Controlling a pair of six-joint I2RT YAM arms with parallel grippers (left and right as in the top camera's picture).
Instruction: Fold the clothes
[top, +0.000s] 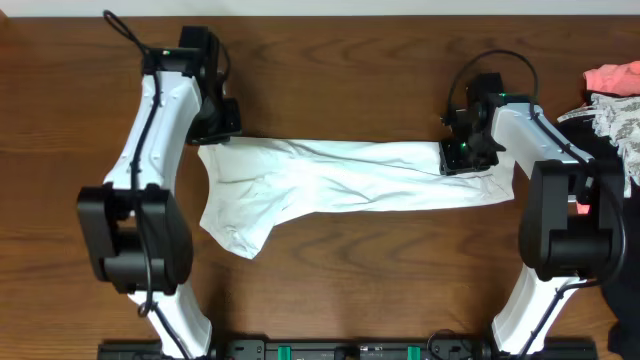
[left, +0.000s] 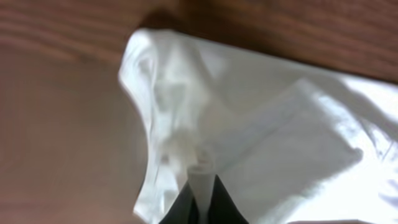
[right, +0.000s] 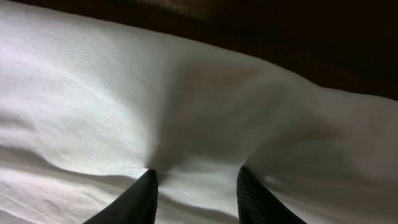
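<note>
The clothes, a white T-shirt (top: 340, 185), lie pulled out in a long band across the wooden table, with one part hanging toward the front left. My left gripper (top: 215, 135) is at the shirt's far left corner. In the left wrist view that gripper (left: 202, 186) is shut on a pinched fold of the white cloth (left: 249, 112). My right gripper (top: 458, 160) is down on the shirt's right end. In the right wrist view its fingers (right: 196, 177) stand apart, pressed into the cloth (right: 186, 93), with a low ridge of fabric between them.
A pink cloth (top: 612, 77) and a lacy white and dark garment (top: 610, 125) lie at the right edge, beside the right arm's base. Bare wooden table (top: 350, 80) shows behind and in front of the shirt.
</note>
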